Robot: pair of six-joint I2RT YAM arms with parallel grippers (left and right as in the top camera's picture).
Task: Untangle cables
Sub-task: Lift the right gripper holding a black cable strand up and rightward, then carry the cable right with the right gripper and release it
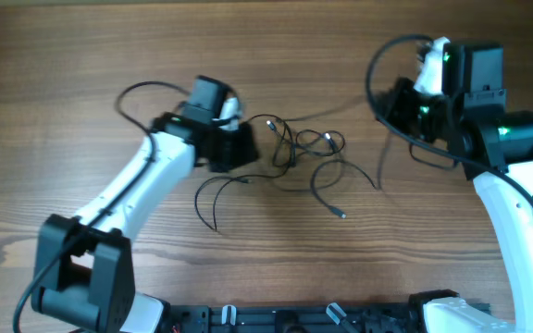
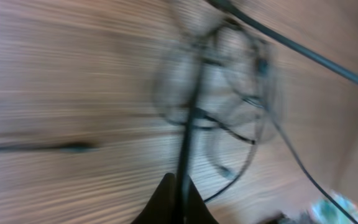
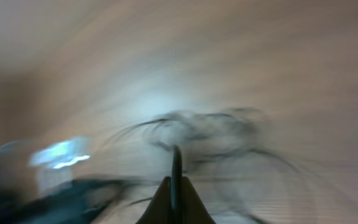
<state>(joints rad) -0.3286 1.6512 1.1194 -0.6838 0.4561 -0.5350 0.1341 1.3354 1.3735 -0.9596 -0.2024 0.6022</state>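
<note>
- Left gripper (image 1: 253,151) sits just left of the cables (image 1: 296,148), tips pointing at the clump.
- Left wrist view: its fingers (image 2: 163,205) are pressed together with one black cord coming straight out of the tips, so the left gripper is clamped on the cables.
- That view is heavily motion-blurred. The clump (image 2: 222,93) is a smear of overlapping loops just ahead of the tips, and no knot detail is readable.
- Cables lie on the wood table (image 1: 81,55) as a knotted clump between the two grippers, much closer to the left one.
- Two thin arcs (image 1: 213,196) curve out below-left of the clump, flat on the table.
- One loop swings out below-right of the clump and ends in a small silvery plug tip (image 1: 341,215).
- A faint strand (image 1: 336,111) leaves the upper side of the clump and runs right toward the other arm.
- Right gripper (image 1: 399,104) is up-right of the clump in the overhead view, well apart from the knot.
- Right wrist view: fingers (image 3: 163,208) are together, and a thin dark cord stands up from between the tips, pinched there.
- Same view is very blurred. The clump (image 3: 197,127) shows only as a dark tangle ahead of the tips.
</note>
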